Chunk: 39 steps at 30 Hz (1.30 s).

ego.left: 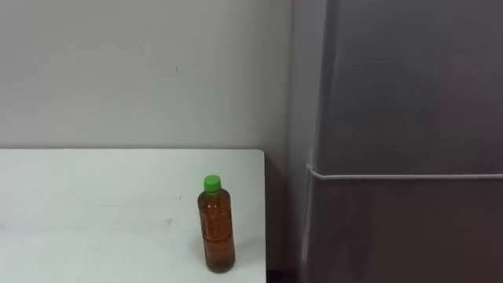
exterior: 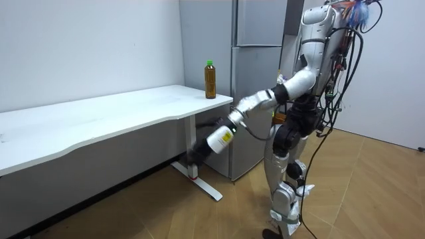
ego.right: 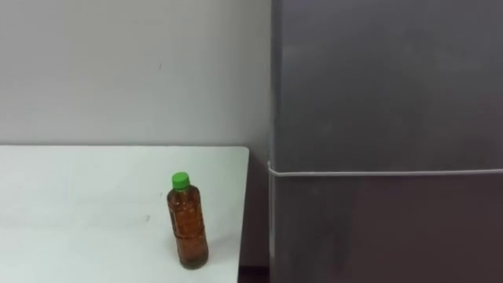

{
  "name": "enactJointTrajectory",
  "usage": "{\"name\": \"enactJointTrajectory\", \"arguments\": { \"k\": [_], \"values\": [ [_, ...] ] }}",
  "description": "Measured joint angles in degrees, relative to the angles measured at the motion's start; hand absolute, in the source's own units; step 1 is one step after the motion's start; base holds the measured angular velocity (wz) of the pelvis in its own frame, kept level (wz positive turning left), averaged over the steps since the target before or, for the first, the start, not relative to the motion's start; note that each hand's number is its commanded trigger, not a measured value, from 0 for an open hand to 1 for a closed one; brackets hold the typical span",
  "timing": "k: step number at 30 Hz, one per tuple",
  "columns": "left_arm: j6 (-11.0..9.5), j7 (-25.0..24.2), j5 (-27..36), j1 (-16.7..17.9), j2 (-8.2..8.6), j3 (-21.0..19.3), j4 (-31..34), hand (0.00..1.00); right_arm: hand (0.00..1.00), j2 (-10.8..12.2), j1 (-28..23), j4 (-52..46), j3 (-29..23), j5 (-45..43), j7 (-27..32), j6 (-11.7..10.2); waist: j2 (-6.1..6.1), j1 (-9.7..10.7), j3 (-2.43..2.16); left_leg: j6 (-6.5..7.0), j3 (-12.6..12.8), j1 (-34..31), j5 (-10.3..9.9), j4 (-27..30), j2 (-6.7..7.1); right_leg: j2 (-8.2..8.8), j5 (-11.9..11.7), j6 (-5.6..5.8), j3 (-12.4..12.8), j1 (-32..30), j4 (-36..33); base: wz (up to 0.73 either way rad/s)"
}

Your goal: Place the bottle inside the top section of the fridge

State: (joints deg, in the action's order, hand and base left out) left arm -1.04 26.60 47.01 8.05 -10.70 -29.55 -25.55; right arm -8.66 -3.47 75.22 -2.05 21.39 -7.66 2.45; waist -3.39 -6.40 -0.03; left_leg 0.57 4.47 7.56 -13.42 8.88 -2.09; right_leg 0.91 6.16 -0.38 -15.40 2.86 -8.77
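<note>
Pale wall fills the far side of the scene. The tall grey fridge stands against it on the right. A thin seam crosses its front, and the upper door above it is closed flush. The white desk runs along the wall to the left and ends just beside the fridge. In the room view the robot stands close to that desk end and to the fridge, with one arm stretched down and forward.

The bottle stands upright on the desk near the right end, close to the near edge. It holds amber liquid and has a green cap.

The step in hand looks like the reach for the bottle. To do it well, the arm should rise clear of the desk edge first. The hand should then come in level from the side and wrap the fingers round the middle of the body, below the cap. A brush from the left could tip the bottle off the right end, so the approach should be slow. The closed upper door will also need a free hand.

By the body's facing it looks like the left hand. It hangs low, below the desk top and well apart from the bottle. Whether it is spread or closed I cannot tell, and it touches nothing I can make out.
</note>
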Motion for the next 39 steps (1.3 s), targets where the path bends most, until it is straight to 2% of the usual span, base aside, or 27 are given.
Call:
{"name": "enactJointTrajectory", "arguments": {
  "k": [1, 3, 4, 9, 12, 13, 15, 20, 22, 24, 25, 28, 31, 36, 37, 39],
  "values": [
    [-0.2, 0.5, 0.0, -0.3, -0.06, -0.4, 1.6, 0.0, 0.0, 0.0, -0.1, 0.0, -0.4, 0.0, 0.0, 0.0, -0.11, -0.2, -0.06, 0.0, 0.0, 0.0, 0.0, 0.0, 0.0, 0.0, 0.0, 0.0, 0.0, 0.0, 0.0, 0.0],
    [-0.2, 3.1, -0.6, -0.4, -0.08, -1.8, 10.3, 0.0, 0.0, 0.2, -0.5, -0.2, -1.7, 0.5, 0.1, -0.1, -0.27, -0.2, -0.14, 0.0, 0.0, 0.2, 0.0, 0.0, -0.01, -0.04, 0.0, 0.0, 0.1, 0.0, 0.1, -0.03],
    [-0.2, 3.6, -0.6, -0.4, -0.16, -1.9, 12.4, 0.0, 0.0, 0.2, -0.7, -0.2, -1.7, 0.8, 0.1, -0.3, -0.33, -0.3, -0.14, 0.0, 0.0, 0.3, 0.0, -0.1, -0.02, -0.06, 0.0, 0.0, 0.2, 0.0, 0.1, -0.05],
    [-0.3, 5.9, -6.3, -0.9, -2.11, -2.4, 28.4, 0.0, 0.0, 0.1, -1.1, -0.5, -1.9, -1.7, 0.6, -0.5, -0.81, 0.1, -0.11, 0.0, 0.2, 0.7, 0.0, -0.5, -0.03, -0.17, 0.0, 0.01, 0.4, 0.0, 0.2, -0.03],
    [-0.3, 6.5, -9.1, -3.6, -4.21, -2.4, 33.6, 0.0, 0.0, 0.2, -1.3, -1.2, -1.7, -1.1, 1.0, -0.4, -1.03, 0.2, -0.09, 0.01, 0.1, 0.6, 0.0, -0.6, 0.01, -0.22, 0.0, 0.03, 0.7, 0.1, 0.2, 0.0],
    [-0.3, 6.5, -9.1, -3.9, -4.44, -2.4, 34.7, 0.0, 0.0, 0.2, -1.3, -1.4, -1.6, -1.0, 1.1, -0.4, -1.11, 0.2, -0.09, 0.01, 0.1, 0.6, 0.0, -0.5, 0.02, -0.21, 0.0, 0.03, 0.7, 0.1, 0.2, 0.0],
    [-0.2, 6.4, -8.9, -4.5, -4.48, -2.3, 39.4, 0.0, 0.0, 0.2, -1.2, -1.5, -1.6, -1.0, 1.2, -0.4, -1.47, 1.3, -0.06, 0.02, 0.0, 0.7, 0.0, -0.5, 0.08, -0.15, 0.1, 0.09, 0.7, 0.1, 0.2, 0.0],
    [0.0, 4.0, -9.6, -8.3, -4.46, -2.2, 41.7, 0.0, 0.0, 0.2, -0.8, -1.7, -1.7, -1.0, 1.2, -0.3, -1.98, 2.9, 0.17, 0.02, 0.0, 0.7, 0.0, -0.4, 0.1, -0.14, 0.1, 0.15, 0.7, 0.1, 0.1, 0.0],
    [0.9, 3.4, -9.7, -8.9, -4.45, -1.5, 44.4, 0.0, 0.0, 0.4, -0.8, -1.8, -1.7, -1.0, 0.9, -0.3, -1.76, 3.6, 0.17, 0.02, 0.0, 0.6, 0.0, -0.4, 0.11, -0.18, 0.2, 0.19, 0.8, 0.0, 0.2, 0.0],
    [1.2, 1.4, -10.5, -10.6, -4.41, 0.4, 47.6, 0.0, 0.0, 0.4, -0.4, -2.2, -1.7, -1.6, 0.4, 0.3, -1.13, 4.8, 0.12, 0.03, -0.3, 0.4, 0.0, -0.3, 0.2, -0.06, 0.2, 0.23, 0.6, 0.0, 0.1, 0.06],
    [1.3, 1.0, -10.5, -11.3, -4.39, 1.1, 48.0, 0.0, 0.0, 0.4, -0.4, -2.4, -1.6, -1.6, 0.4, 0.4, -1.19, 4.9, 0.15, 0.03, -0.3, 0.4, 0.0, -0.3, 0.23, -0.05, 0.2, 0.23, 0.6, 0.0, 0.1, 0.0],
    [2.7, -1.3, -10.4, -13.8, -4.35, 5.6, 49.8, 0.0, 0.0, 0.4, -0.4, -2.9, -1.4, -1.2, 0.5, 1.4, -0.97, 5.6, 0.12, 0.04, -0.3, 0.5, 0.0, -0.3, 0.27, -0.07, 0.2, 0.25, 0.9, 0.0, 0.2, -0.02],
    [5.1, -3.9, -10.0, -16.0, -3.69, 9.5, 51.7, 0.0, 0.0, 0.5, 0.4, -2.9, -0.9, -1.0, 0.5, 2.0, -0.86, 6.5, 0.06, 0.04, 0.1, 0.5, 0.0, -0.3, 0.27, -0.14, 0.2, 0.25, 1.2, -0.1, 0.2, -0.05],
    [7.1, -10.3, -10.6, -20.6, -3.0, 15.2, 53.3, 0.0, 0.0, 0.6, 1.8, -2.9, -0.8, -2.9, 0.4, 2.7, -0.75, 9.3, 0.04, 0.06, 0.4, 0.0, 0.0, -0.2, 0.26, -0.1, 0.2, 0.25, 1.4, -0.7, 0.1, -0.02],
    [7.4, -11.0, -10.6, -21.2, -2.8, 15.9, 53.3, 0.0, 0.0, 0.6, 1.8, -2.9, -0.6, -2.9, 0.4, 2.7, -0.74, 9.5, 0.05, 0.06, 0.5, 0.0, 0.0, -0.1, 0.26, -0.11, 0.2, 0.25, 1.5, -0.7, 0.1, -0.1],
    [8.3, -13.4, -10.5, -22.9, -1.24, 18.1, 53.3, 0.0, 0.0, 0.6, 2.0, -3.0, -0.3, -2.7, 0.0, 3.0, -0.71, 10.1, 0.03, 0.06, 1.0, 0.0, 0.0, 0.0, 0.28, -0.14, 0.2, 0.26, 2.1, -0.8, 0.1, -0.11]
  ]
}}
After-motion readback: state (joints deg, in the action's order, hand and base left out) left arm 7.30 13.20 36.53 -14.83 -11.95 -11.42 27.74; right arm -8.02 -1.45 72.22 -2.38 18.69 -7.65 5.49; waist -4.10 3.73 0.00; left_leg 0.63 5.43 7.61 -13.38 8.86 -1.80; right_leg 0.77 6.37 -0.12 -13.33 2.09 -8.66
